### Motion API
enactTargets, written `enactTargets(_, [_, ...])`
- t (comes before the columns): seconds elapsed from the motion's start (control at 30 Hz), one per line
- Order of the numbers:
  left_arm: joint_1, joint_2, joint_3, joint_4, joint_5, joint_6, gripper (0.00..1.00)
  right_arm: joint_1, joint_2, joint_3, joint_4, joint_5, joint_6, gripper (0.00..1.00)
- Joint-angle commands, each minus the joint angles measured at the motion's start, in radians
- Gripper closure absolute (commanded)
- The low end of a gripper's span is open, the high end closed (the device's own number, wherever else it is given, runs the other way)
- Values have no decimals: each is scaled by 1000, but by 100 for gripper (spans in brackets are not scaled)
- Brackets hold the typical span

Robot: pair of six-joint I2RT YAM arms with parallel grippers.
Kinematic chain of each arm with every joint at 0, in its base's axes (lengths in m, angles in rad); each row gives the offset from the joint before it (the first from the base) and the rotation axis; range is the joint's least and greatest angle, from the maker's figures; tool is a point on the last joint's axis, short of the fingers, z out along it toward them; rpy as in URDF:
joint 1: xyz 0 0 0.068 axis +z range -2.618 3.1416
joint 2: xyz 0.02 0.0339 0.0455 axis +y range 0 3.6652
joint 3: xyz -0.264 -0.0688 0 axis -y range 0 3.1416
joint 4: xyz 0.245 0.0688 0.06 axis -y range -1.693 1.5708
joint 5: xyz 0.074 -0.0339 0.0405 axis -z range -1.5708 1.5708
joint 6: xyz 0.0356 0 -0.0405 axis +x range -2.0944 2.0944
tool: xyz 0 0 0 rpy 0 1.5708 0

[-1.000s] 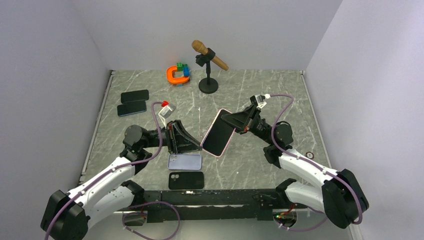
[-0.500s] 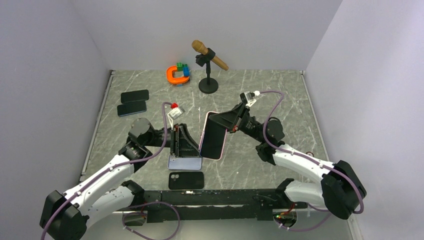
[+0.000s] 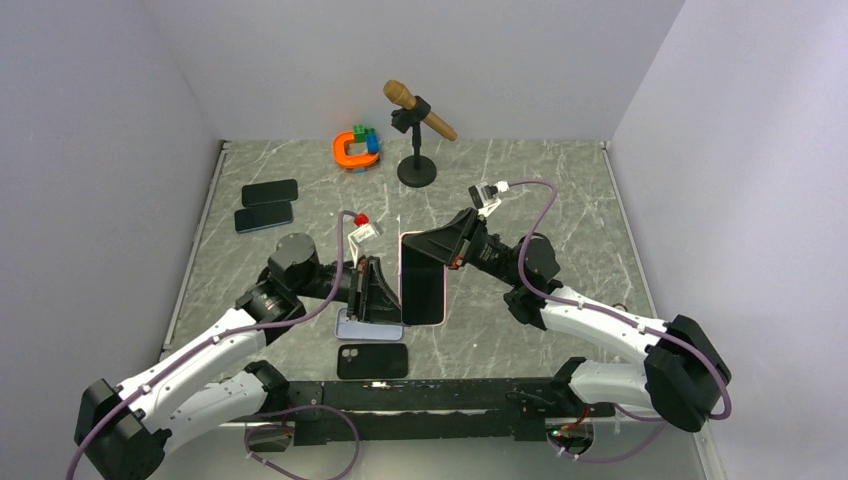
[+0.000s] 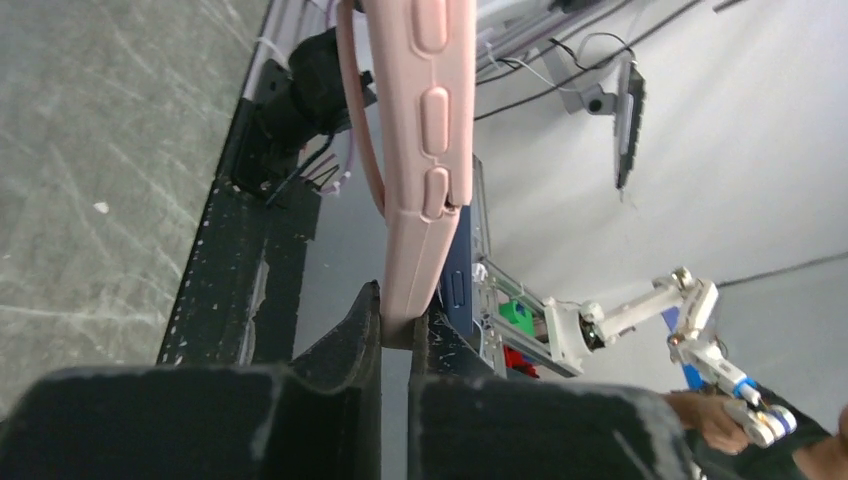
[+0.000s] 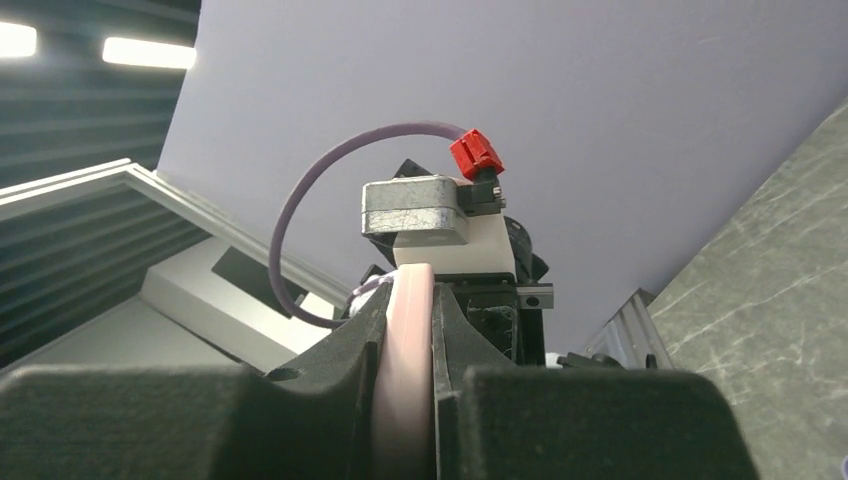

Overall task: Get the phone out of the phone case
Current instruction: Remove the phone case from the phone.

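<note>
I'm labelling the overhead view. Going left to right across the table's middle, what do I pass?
In order: two dark phones → left gripper → pink-cased phone. The right gripper overlaps the phone, so it is left out.

The phone case is held tilted above the table, between my two grippers, with the phone seated in it. My left gripper has the case's lower left edge pinched between its jaws. My right gripper has the case's top end pinched between its own. Right under the left jaws a spare case lies flat on the table. A second spare case lies just nearer my bases. Well to the left of the left jaws lie two handsets, one behind the other. Far beyond both jaws stands a microphone stand, with toy blocks just to its left.
</note>
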Motion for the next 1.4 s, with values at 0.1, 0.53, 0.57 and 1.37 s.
enactTargets(0.1, [1,109,148,-328,-846,267,100,109,7,8,201,65,114,100])
enactTargets(0.53, [-8,129,90,-437,-1314,250,100,127,178,-39,636,145,340,100])
enactTargets(0.57, [-6,99,85,-429,-1255,263,100,113,172,-54,618,146,321,100])
enactTargets(1.37, [22,-261,-66,-15,-163,-214,19,-183,111,-259,485,72,276,100])
